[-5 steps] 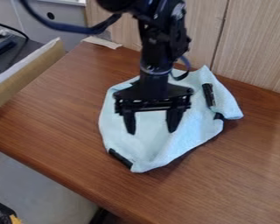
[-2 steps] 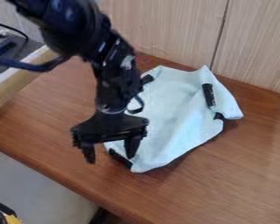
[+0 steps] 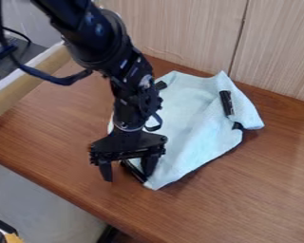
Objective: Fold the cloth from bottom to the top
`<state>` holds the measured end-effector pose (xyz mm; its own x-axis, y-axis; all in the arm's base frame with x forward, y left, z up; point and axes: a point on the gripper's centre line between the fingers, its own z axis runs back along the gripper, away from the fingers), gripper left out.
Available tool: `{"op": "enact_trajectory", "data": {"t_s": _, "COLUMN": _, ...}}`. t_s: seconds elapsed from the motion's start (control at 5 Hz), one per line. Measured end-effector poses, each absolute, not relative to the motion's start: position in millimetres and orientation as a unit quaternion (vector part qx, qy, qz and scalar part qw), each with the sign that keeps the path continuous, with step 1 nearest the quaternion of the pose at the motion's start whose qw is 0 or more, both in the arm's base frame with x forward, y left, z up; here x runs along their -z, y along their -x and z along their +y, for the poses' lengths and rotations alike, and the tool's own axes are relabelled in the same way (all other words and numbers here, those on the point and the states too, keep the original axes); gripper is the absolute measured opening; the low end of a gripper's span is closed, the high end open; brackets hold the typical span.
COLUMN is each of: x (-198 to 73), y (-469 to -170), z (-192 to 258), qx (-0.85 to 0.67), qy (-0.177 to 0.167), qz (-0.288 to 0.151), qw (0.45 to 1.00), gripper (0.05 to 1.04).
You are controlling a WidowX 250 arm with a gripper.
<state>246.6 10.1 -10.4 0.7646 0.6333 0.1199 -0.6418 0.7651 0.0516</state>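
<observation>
The pale blue cloth [image 3: 194, 126] lay on the brown wooden worktop [image 3: 65, 135], right of the middle, and reached from close by the wood-grain panel [image 3: 180, 33] at the far side towards the worktop's near edge. It was spread out but creased, with raised ripples running across it and its right side bunched. Black strips showed at its borders: a long one [image 3: 226, 102] near the far right, a small one [image 3: 238, 126] just nearer on the right edge, another [image 3: 161, 85] at the far left, and one at the near left, partly behind the gripper [image 3: 127, 177].

The arm [image 3: 110, 45] came in from the top left, and the gripper pointed down at the cloth's near left corner. Its fingers stood apart: the left one over bare worktop beside the cloth, the right one over the corner by the strip. Whether that finger touched the fabric could not be told. A dark cable [image 3: 50, 78] looped off the arm's left side.
</observation>
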Motion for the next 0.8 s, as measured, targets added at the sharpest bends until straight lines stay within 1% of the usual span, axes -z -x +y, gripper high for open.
{"op": "enact_trajectory", "data": {"t_s": 0.2, "x": 7.7, "y": -253.7, "z": 8.0, "qx": -0.335, "qy": -0.037, "qz": -0.055, "qw": 0.940, "gripper": 1.001}}
{"op": "enact_trajectory", "data": {"t_s": 0.4, "x": 9.7, "y": -255.1, "z": 6.5, "qx": -0.328, "qy": -0.044, "qz": -0.055, "qw": 0.942, "gripper": 0.963}}
{"op": "enact_trajectory", "data": {"t_s": 0.6, "x": 11.9, "y": -252.2, "z": 4.8, "qx": -0.324, "qy": -0.054, "qz": -0.049, "qw": 0.943, "gripper": 0.670}}
{"op": "enact_trajectory", "data": {"t_s": 0.8, "x": 11.5, "y": -251.0, "z": 1.7, "qx": -0.318, "qy": -0.063, "qz": -0.051, "qw": 0.945, "gripper": 0.371}}
